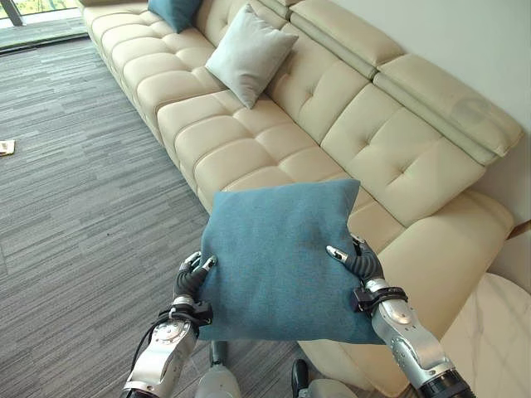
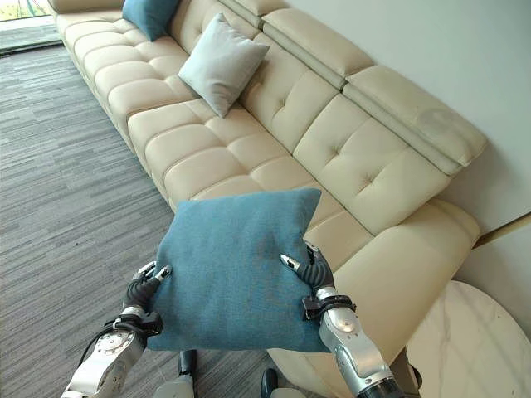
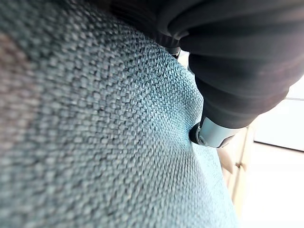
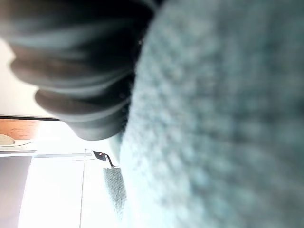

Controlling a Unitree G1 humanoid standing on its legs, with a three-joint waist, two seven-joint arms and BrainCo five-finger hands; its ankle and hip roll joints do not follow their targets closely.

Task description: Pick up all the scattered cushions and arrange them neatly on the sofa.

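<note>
Fingers [image 1: 202, 264] of my left hand [image 1: 189, 286] curl onto the left edge of a teal cushion [image 1: 278, 261]; my right hand [image 1: 363, 267] does the same on its right edge, thumb on top. So both hands clamp one cushion, held up in the air near me, over the near end of the cream sofa [image 1: 390, 149]. Cushion count: three total. Two teal, one in my hands and one [image 1: 172, 11] at the sofa's far end. One light grey cushion [image 1: 249, 54] leaning on the backrest mid-sofa. Grey carpet [image 1: 75, 207] on the left.
</note>
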